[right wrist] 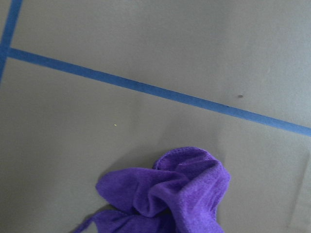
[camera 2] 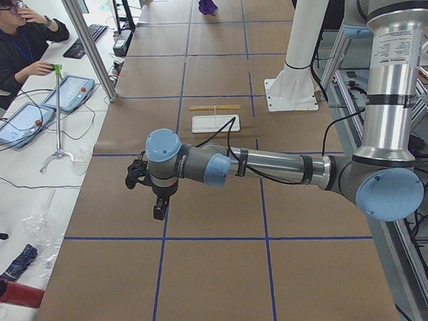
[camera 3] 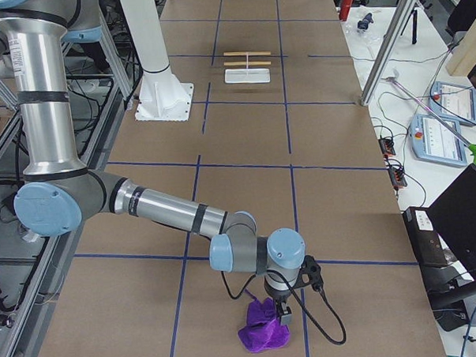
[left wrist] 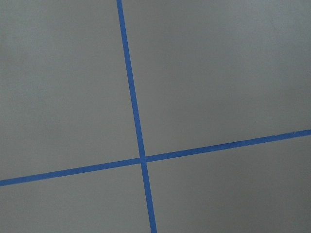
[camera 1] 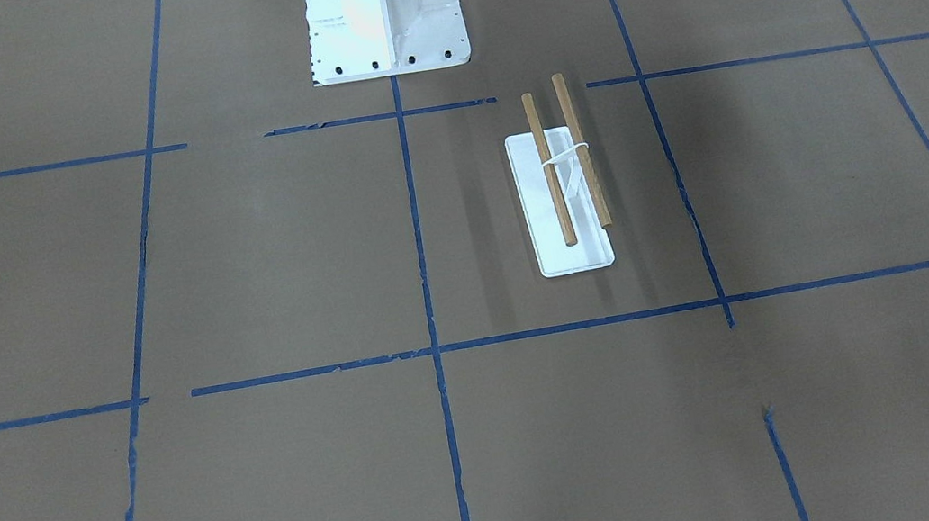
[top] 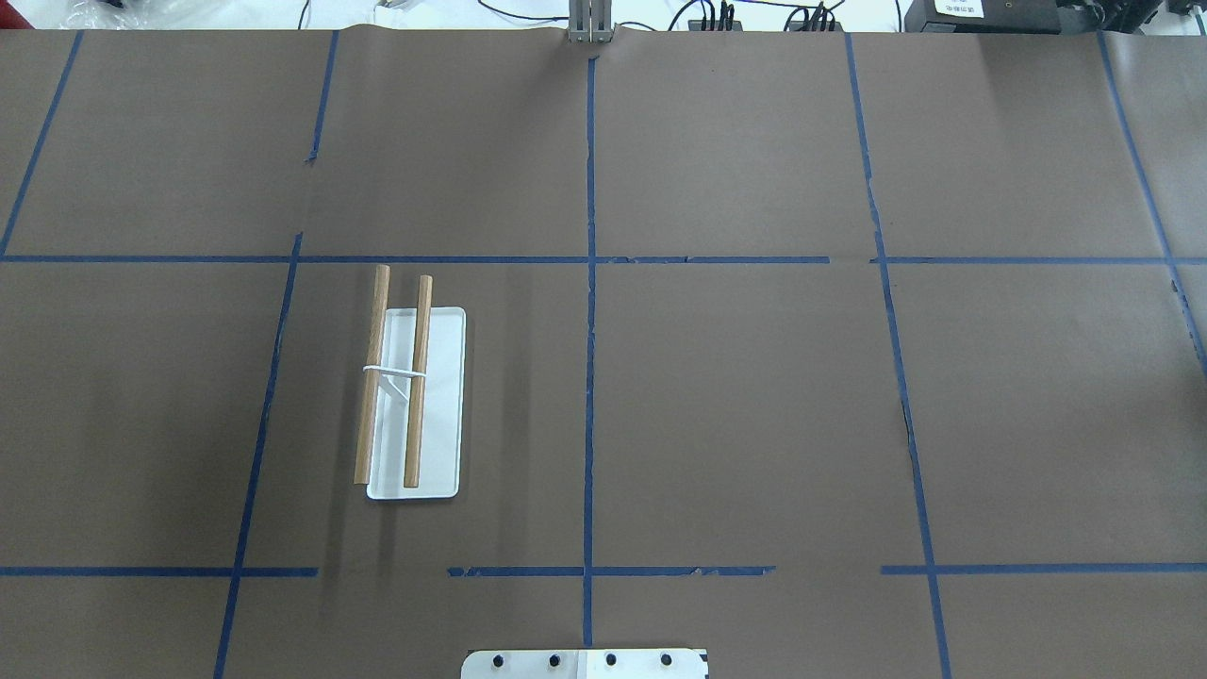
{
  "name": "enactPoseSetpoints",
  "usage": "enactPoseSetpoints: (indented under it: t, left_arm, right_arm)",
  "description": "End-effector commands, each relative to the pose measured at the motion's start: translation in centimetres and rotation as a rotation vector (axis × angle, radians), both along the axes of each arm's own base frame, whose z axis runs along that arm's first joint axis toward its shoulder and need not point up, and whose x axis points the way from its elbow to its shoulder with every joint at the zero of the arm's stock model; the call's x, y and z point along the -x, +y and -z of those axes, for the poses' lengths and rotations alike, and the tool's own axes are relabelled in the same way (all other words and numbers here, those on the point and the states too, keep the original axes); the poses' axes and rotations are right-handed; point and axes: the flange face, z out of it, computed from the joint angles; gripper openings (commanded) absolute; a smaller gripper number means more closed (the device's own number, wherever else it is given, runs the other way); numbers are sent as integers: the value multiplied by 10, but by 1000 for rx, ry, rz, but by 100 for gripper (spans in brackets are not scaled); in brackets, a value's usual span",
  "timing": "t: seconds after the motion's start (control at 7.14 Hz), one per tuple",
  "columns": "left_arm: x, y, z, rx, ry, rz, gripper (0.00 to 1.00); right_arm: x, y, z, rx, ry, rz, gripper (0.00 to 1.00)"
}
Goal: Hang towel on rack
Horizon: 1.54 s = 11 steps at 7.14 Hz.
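Observation:
The purple towel (camera 3: pixel 265 335) lies bunched on the brown table at the robot's far right end. It also shows in the right wrist view (right wrist: pixel 170 194) and far off in the exterior left view (camera 2: pixel 208 4). My right gripper (camera 3: pixel 283 311) hangs right over the towel's top; I cannot tell whether it is open or shut. The rack (camera 1: pixel 568 191) (top: pixel 415 396) stands bare on its white base left of the table's centre line, with two wooden rods. My left gripper (camera 2: pixel 155 206) hovers above bare table far from the rack (camera 2: pixel 216 121); its state is unclear.
The white bolted pedestal (camera 1: pixel 384 13) (top: pixel 585 663) stands at the robot's edge of the table. Blue tape lines cross the brown paper. A seated operator (camera 2: pixel 13 41) and tablets are beside the far table edge. Neither arm shows in the overhead or front views.

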Motion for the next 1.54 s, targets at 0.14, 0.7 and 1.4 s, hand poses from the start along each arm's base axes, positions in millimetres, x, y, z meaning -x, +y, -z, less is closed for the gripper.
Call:
enactPoseSetpoints:
  t: [0.14,0.7,1.4]
  left_arm:
    - [0,0,0,-1,0,-1,100]
    - [1,1,1,-2,1,0,100]
    - [-1,2,19,-28,33,-6,100]
  right_arm:
    - [-6,3,-23,-4,71,-3,88]
    - [-6,13,-35,19,68,3,0]
    - [-55,-15,54,-27,-157,-130,0]
